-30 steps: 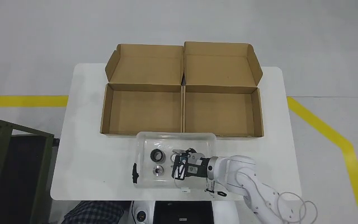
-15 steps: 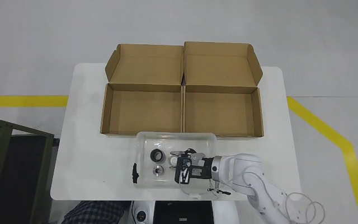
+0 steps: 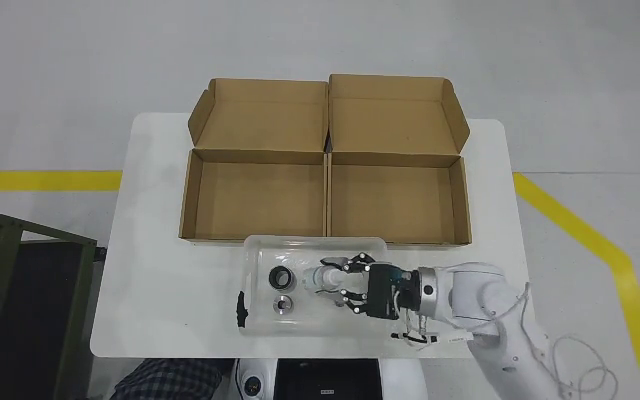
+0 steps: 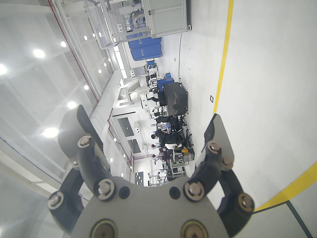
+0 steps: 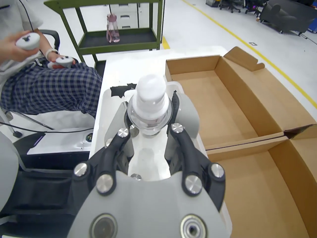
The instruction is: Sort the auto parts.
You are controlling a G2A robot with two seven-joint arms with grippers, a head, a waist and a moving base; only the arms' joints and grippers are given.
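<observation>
ROBOT SORTS AUTO PARTS: at the near edge of the bench (image 3: 150, 250), the robot's right hand (image 5: 149, 118) pinches a small white-capped part (image 5: 150, 92) by its clear, bulbous collar, one finger on each side, and holds it high over the clear tray (image 3: 262, 243). The part looks light, prob. a plastic cap on a glassy dome. It's smooth, so likely slippery, and the dome might crack if squeezed hard. Best hold, to my eye, is where it's gripped now: the widest band under the white neck, w/ modest pressure. Lying in the tray are a dark ring (image 3: 282, 277) and a smaller metal round (image 3: 283, 305). Two open cardboard boxes, left box (image 3: 257, 198) and right box (image 3: 395, 202), sit side by side just behind the tray, mid-bench. The left hand (image 4: 148, 121) is spread wide, holding nothing, turned away from the bench.
</observation>
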